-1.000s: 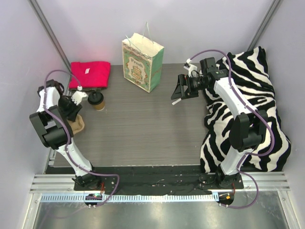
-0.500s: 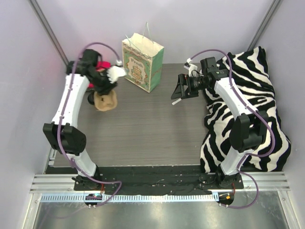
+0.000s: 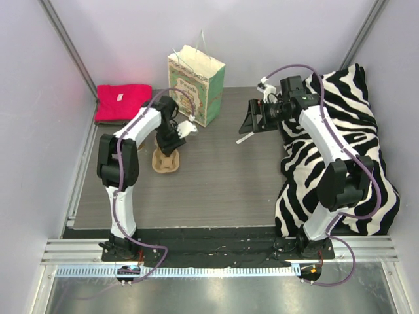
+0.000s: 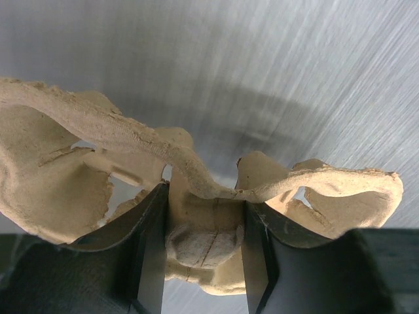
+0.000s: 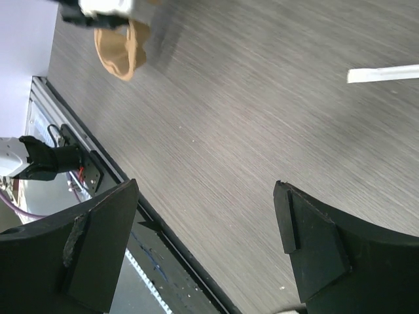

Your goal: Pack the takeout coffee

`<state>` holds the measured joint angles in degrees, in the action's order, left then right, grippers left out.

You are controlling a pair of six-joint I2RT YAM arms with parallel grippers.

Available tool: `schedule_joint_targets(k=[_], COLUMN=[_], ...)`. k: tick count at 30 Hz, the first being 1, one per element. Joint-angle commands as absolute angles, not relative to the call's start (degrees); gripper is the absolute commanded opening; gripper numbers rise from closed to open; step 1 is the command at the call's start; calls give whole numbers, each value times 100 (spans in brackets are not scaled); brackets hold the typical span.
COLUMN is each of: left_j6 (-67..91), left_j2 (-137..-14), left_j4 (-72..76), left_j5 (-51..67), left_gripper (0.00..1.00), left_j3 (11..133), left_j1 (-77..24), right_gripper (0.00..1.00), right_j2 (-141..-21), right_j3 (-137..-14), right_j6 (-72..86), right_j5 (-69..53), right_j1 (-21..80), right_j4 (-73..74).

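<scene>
My left gripper [image 3: 169, 148] is shut on the middle post of the beige moulded-pulp cup carrier [image 3: 163, 161], which hangs just in front of the bag. In the left wrist view the gripper [image 4: 204, 219] has both fingers pressed on the carrier's [image 4: 59, 176] central post. The carrier also shows in the right wrist view [image 5: 120, 49]. The white-and-green paper bag [image 3: 196, 85] stands upright at the back. My right gripper [image 3: 252, 122] is open and empty above the table, right of the bag; its jaws stand wide apart in its wrist view [image 5: 204, 193]. The kraft cup is mostly hidden and its black lid is hidden.
A folded red cloth [image 3: 123, 101] lies at the back left. A zebra-striped cushion [image 3: 350, 157] fills the right side. A thin white strip [image 3: 245, 139] lies on the table below the right gripper and shows in the right wrist view [image 5: 383, 73].
My left arm has swung right with the carrier, from the table's left edge to in front of the bag. The cup seen at the left one second ago is now mostly hidden by the left arm. The right arm shifted slightly.
</scene>
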<state>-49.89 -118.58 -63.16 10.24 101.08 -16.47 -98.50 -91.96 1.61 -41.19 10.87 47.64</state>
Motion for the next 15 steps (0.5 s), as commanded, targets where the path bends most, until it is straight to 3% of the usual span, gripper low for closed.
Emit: schedule_joint_targets(k=[1,4,5,8,13,15], left_j6=[-4939,-4887,-4861,-4781,-4641,-4535], left_j2=[-11654,-11628,-11567,-11435,-11189,-10909], left_j4=[-5652,-5546,-5607,-5747,-5950,-5977], left_j5=[756,694,738,835,1036,1343], left_gripper=[43,48,57,73,84,93], left_j3=[9362,9053,9027,9044,9263,9299], left_j1=[-1767,-1784,-1784,-1775,-1784,-1784], right_gripper=[93,93,93,93,94,94], right_j2=[-9807,-10149,-10247,-10686,-11416,-11619], right_j3=[-9948,-10956,-11195,-12100,-13453,-13535], right_j6=[-104,-263,-359,-413,165,630], right_j5=[-3850,-3622,-3517,-3367,-3015,-2918], right_j1=[809,694,686,677,712,738], right_j4=[4772,4790,4816,4624,3572,3035])
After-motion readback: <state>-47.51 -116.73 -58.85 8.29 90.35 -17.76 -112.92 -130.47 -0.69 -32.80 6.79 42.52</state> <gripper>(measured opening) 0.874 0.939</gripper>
